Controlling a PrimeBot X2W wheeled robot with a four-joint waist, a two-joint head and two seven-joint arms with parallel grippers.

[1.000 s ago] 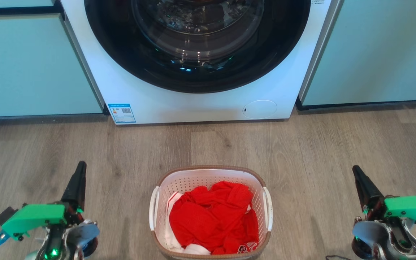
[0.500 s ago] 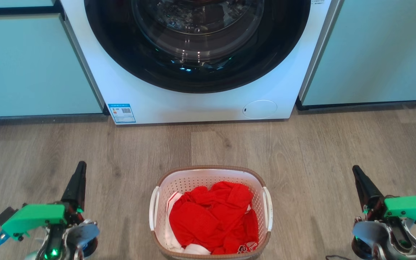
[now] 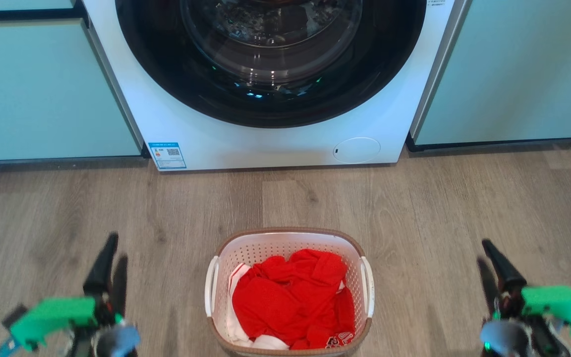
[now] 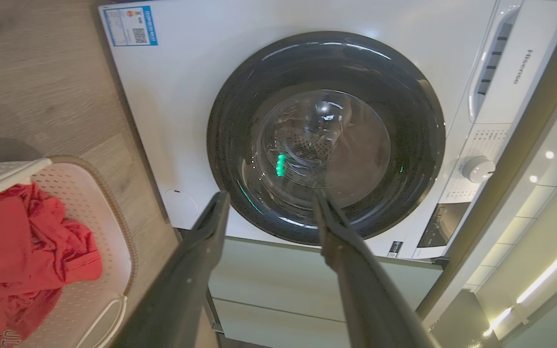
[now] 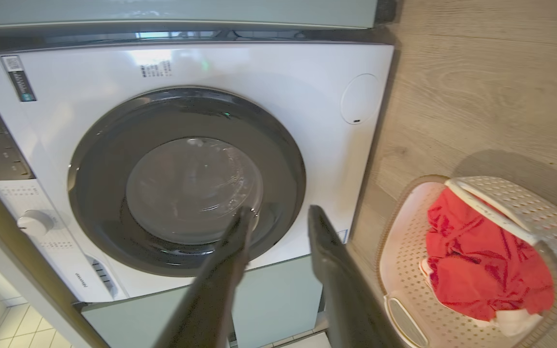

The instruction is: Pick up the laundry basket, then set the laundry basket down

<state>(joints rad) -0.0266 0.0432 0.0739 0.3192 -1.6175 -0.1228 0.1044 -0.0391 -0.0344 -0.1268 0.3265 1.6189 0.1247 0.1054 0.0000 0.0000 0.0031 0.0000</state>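
Laundry basket (image 3: 265,248) on floor (image 3: 414,208) btwn spread jaws.

I see a white Hisense washing machine (image 3: 265,144) at twelve o'clock, mint cabinets (image 3: 42,89) at ten and two, grey wood floor (image 3: 315,198) below.

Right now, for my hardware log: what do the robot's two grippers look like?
The left gripper and right gripper match: two long, dark, tapering fingers each, a bright green bracket behind them, and a rounded silver-grey wrist housing, the right one showing a small green light.
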